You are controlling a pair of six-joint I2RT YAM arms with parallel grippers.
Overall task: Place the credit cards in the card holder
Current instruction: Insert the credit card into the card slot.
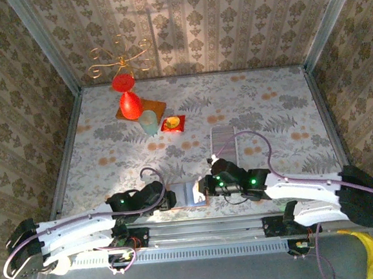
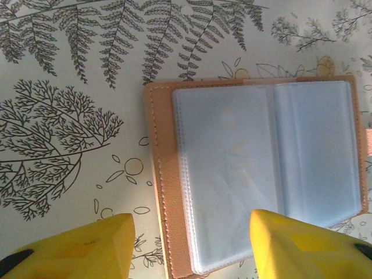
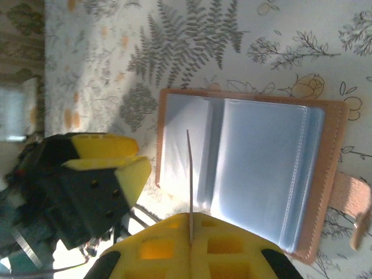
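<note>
Holding one credit card (image 3: 189, 168) edge-on, the right claw (image 3: 190, 216) is clamped shut on it just above the card holder (image 3: 256, 174). The holder lies open at the table's near edge, between both arms. The left claw (image 2: 192, 225) stands open over the holder's left side. This card is not yet in, and I cannot tell whether any pocket is already filled.

A table (image 1: 280, 100) covered in fern-and-flower print is enclosed at the top, left and right of the frame by damask-papered walls (image 1: 229, 20), edged by grey metal rails (image 1: 44, 44).
</note>
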